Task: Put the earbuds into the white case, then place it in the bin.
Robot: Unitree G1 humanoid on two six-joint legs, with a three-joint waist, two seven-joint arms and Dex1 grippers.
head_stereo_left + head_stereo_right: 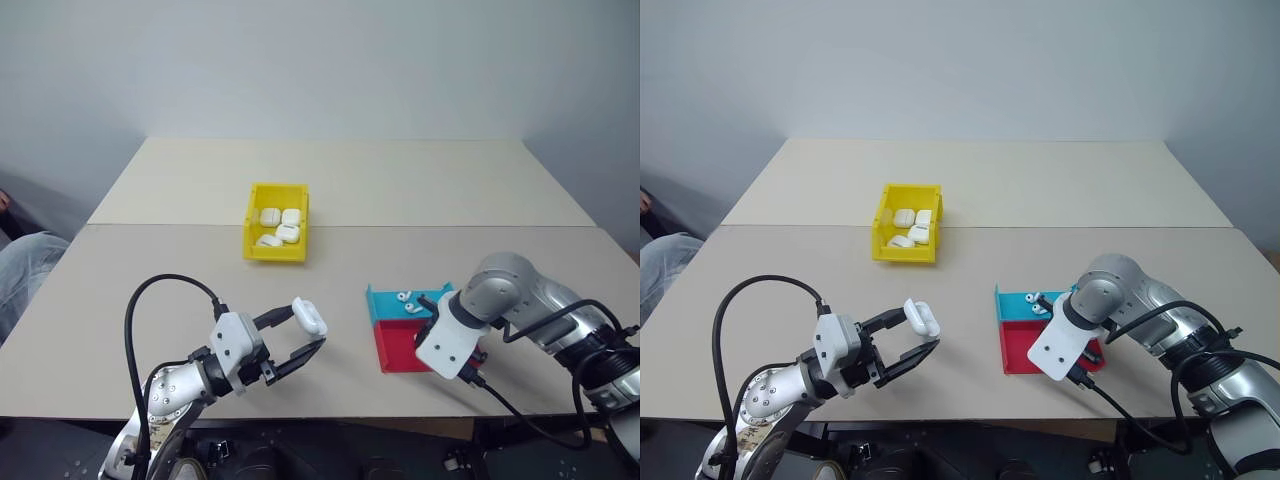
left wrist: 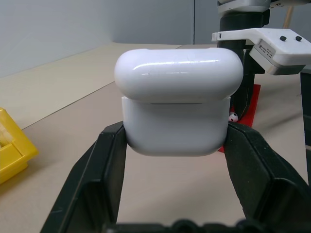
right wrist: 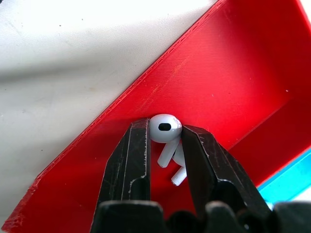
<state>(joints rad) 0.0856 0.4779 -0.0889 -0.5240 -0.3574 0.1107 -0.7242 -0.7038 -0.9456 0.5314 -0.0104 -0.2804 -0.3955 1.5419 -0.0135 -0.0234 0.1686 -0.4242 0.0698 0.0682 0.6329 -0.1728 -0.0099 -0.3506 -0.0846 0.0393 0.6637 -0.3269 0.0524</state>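
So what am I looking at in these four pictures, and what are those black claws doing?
A two-armed robot stands at a beige table. Two pictures come from cameras in its head, two from a camera on each wrist. Its left hand is shut on a white case, held off the table. Its right hand reaches down into a red tray, fingers either side of a tiny white earbud. Beside it, a teal tray holds more earbuds. A yellow bin farther off holds several cases.

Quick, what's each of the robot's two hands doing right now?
Left gripper: shut on a white case, lid open.
Right gripper: fingers closed around an earbud in the red tray.
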